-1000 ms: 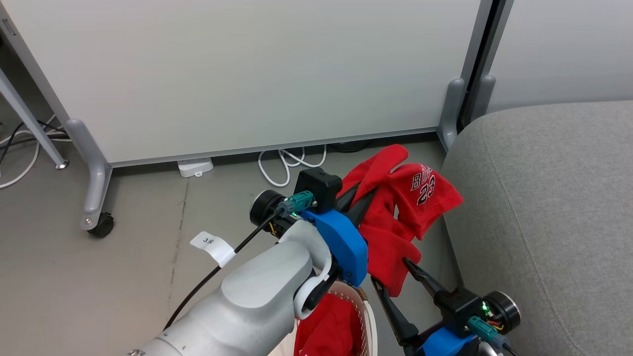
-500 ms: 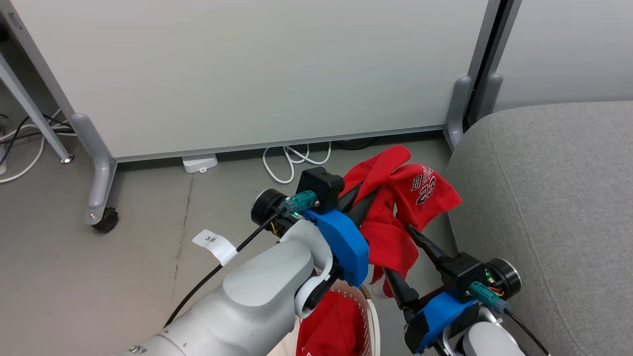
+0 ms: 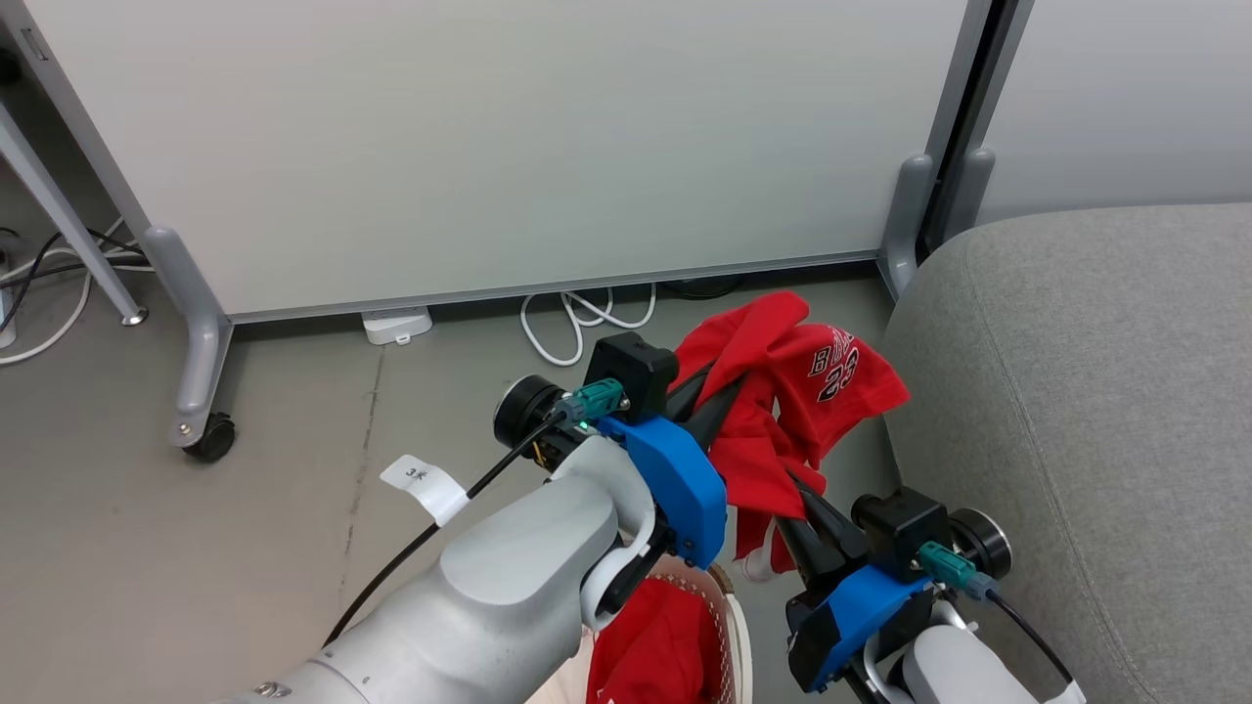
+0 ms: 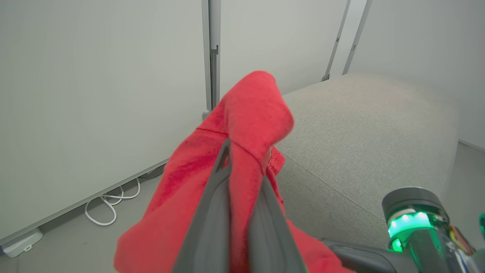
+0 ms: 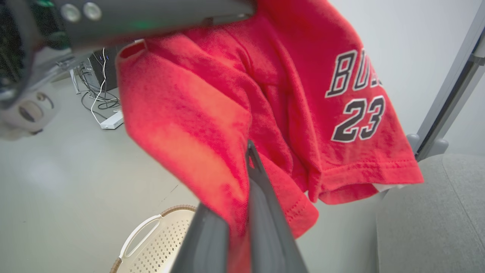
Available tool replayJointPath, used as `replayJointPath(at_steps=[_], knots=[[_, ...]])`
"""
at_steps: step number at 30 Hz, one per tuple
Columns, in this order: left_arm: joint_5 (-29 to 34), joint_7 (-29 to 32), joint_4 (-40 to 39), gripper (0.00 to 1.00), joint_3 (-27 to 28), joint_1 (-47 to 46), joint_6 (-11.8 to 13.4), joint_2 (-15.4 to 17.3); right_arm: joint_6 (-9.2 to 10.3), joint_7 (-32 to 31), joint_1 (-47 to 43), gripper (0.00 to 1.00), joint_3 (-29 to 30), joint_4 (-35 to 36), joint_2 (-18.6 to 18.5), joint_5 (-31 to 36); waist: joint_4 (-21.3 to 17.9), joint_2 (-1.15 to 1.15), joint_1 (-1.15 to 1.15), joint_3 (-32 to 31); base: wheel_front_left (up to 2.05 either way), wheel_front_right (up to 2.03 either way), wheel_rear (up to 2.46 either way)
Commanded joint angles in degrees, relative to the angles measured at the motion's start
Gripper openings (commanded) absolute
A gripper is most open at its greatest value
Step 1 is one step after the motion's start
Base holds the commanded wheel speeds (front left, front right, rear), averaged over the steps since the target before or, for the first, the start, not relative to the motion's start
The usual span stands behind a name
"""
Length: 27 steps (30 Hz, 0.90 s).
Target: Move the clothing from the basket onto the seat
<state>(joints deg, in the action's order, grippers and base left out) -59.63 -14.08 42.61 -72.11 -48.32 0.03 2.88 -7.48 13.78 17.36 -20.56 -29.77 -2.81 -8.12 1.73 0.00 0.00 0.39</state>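
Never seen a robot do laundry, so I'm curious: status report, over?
Left gripper shut on jersey 23. Right gripper shut on its lower edge. Jersey aloft beside sofa, not yet on it. Second jersey in basket; path looks open.

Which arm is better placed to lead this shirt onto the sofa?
Right, probably. The right claw pinches the shirt low down, closest to the sofa; the left claw holds its upper fold farther out over the floor.

Soft, even, bright light is spread throughout, and only faint shadows are cast on the smooth grey floor [image 3: 293, 548]. In the wrist views the long dark fingers [image 4: 208, 231] and the nearest bright red jersey fabric [image 5: 189, 144] are blurred.
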Motion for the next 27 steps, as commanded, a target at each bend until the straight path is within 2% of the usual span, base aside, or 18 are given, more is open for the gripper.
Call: replayJointPath(at_steps=[1,16,17,19,20,21,27], knots=[[-0.39,-0.28,0.32,0.0,-0.12,-0.78,0.01,0.0,-0.03,0.48,1.29,0.0,-0.21,-0.31,-0.15,-0.47,-0.1,0.0,0.0,-0.1,0.0,0.0,0.0],[-1.0,-0.66,0.88,0.0,-0.61,-0.55,-0.5,0.0,-0.03,1.21,1.56,0.0,-0.17,-1.15,-0.15,-2.45,-0.65,0.0,0.0,-0.85,0.0,0.0,0.0],[-1.0,-0.68,0.91,0.1,-0.64,-0.58,-0.54,0.0,-0.03,1.25,1.56,0.0,-0.15,-1.17,-0.15,-2.52,-0.66,0.0,0.0,-0.88,0.0,0.0,0.0],[-0.86,-0.74,0.97,0.49,-0.71,-0.64,-0.45,0.0,-0.03,1.31,1.57,0.0,-0.16,-1.24,-0.15,-2.64,-0.7,0.0,0.0,-0.9,0.0,0.0,0.0],[-0.74,-0.74,1.03,0.97,-0.73,-0.67,-0.47,0.0,-0.03,1.31,1.57,0.0,-0.2,-1.27,-0.15,-2.67,-0.72,0.0,0.0,-0.91,0.0,0.0,0.0],[-0.65,-0.69,1.07,1.0,-0.75,-0.66,-0.46,0.0,-0.03,1.34,1.55,0.0,-0.23,-1.28,-0.15,-2.74,-0.75,0.0,0.0,-0.92,0.0,0.0,0.0],[-0.49,-0.82,1.11,1.0,-0.81,-0.5,-0.31,0.0,-0.03,1.45,1.61,0.0,-0.13,-1.29,-0.15,-2.77,-0.79,0.0,0.0,-0.91,0.0,0.0,0.0]])
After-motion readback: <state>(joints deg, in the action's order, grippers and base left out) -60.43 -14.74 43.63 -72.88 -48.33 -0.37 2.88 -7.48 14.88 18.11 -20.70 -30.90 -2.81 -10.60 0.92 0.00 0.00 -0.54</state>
